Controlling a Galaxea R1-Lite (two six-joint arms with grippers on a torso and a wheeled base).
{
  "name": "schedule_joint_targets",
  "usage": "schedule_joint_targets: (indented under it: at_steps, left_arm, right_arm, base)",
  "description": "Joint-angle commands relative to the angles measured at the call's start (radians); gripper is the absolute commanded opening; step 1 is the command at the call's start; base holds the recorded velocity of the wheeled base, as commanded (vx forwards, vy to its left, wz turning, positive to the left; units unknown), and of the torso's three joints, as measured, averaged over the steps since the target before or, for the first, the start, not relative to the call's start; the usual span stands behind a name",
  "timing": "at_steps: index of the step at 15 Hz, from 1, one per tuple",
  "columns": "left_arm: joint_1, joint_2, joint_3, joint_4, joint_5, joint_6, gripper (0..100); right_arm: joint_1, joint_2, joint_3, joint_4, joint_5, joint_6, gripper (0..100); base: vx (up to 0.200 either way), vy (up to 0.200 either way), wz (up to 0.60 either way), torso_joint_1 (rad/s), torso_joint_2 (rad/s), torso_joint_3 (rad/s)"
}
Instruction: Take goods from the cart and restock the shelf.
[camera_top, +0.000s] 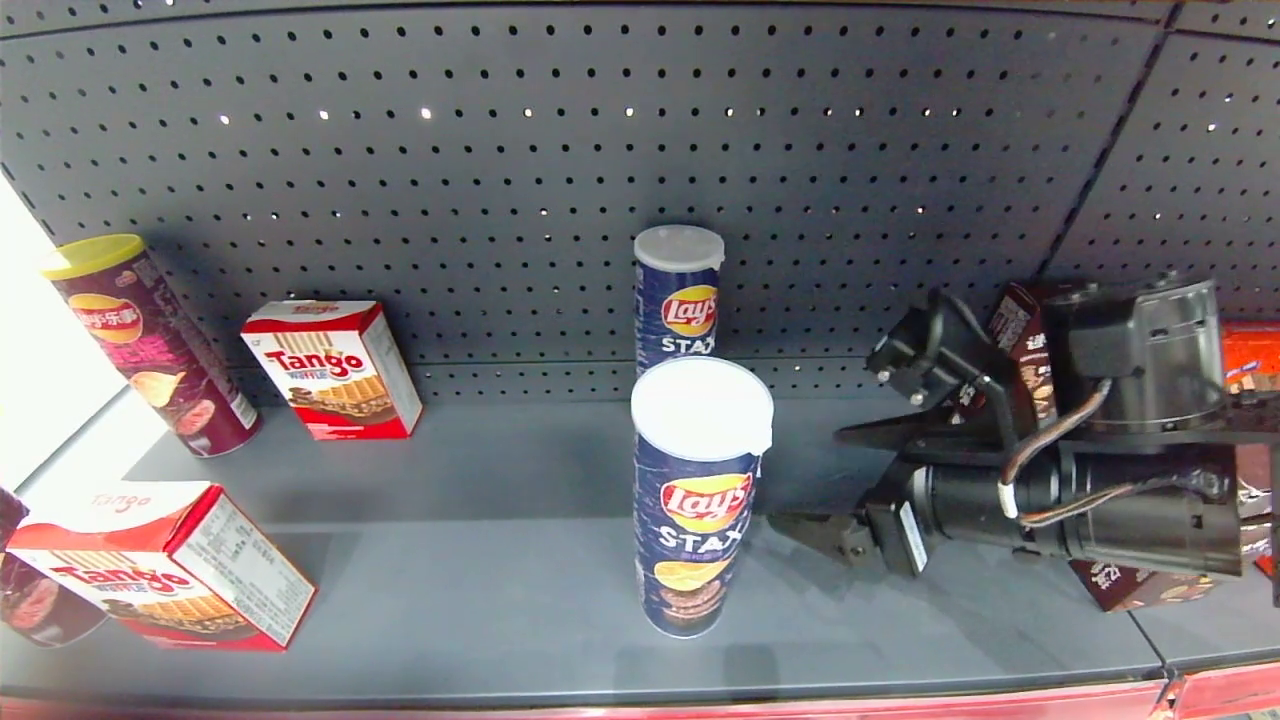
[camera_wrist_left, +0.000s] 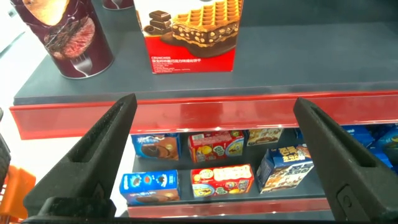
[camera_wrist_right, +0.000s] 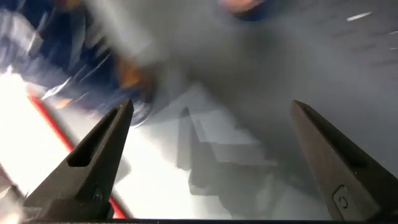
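Note:
Two blue chip cans with white lids stand on the grey shelf (camera_top: 480, 560), one at the back (camera_top: 677, 300) and one in front of it (camera_top: 700, 500). My right gripper (camera_top: 845, 482) lies low over the shelf just right of the front can, open and empty, a small gap apart from the can. In the right wrist view the right gripper (camera_wrist_right: 211, 107) is spread wide over the grey shelf, with a blurred blue can (camera_wrist_right: 93, 56) beyond it. My left gripper (camera_wrist_left: 216, 106) is open and empty in front of the red shelf edge (camera_wrist_left: 205, 115).
A maroon can with a yellow lid (camera_top: 150, 345) and two red wafer boxes (camera_top: 335, 370) (camera_top: 170, 565) stand at the shelf's left. Brown boxes (camera_top: 1020, 330) sit behind my right arm. The lower shelf holds several small snack boxes (camera_wrist_left: 214, 146). A pegboard wall (camera_top: 600, 150) backs the shelf.

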Motion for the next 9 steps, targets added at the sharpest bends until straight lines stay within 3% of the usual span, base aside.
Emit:
schedule_joint_targets:
  at_steps: [1, 5, 7, 9]
  left_arm:
    - [0.000, 0.002, 0.000, 0.000, 0.000, 0.000, 100]
    - [0.000, 0.003, 0.000, 0.003, -0.001, 0.001, 100]
    - [0.000, 0.002, 0.000, 0.003, -0.001, 0.001, 100]
    - [0.000, 0.003, 0.000, 0.003, -0.001, 0.001, 100]
  right_arm:
    - [-0.087, -0.101, -0.013, -0.022, -0.014, 0.006, 100]
    - [-0.263, -0.340, 0.034, -0.022, -0.029, 0.047, 100]
    - [-0.363, -0.563, 0.163, -0.022, -0.076, 0.056, 100]
    - [-0.374, -0.747, 0.295, -0.017, -0.141, 0.082, 100]
  base:
    - [0.000, 0.000, 0.00, 0.000, 0.00, 0.000]
    - [0.000, 0.000, 0.00, 0.000, 0.00, 0.000]
    - [0.000, 0.000, 0.00, 0.000, 0.00, 0.000]
    - [0.000, 0.000, 0.00, 0.000, 0.00, 0.000]
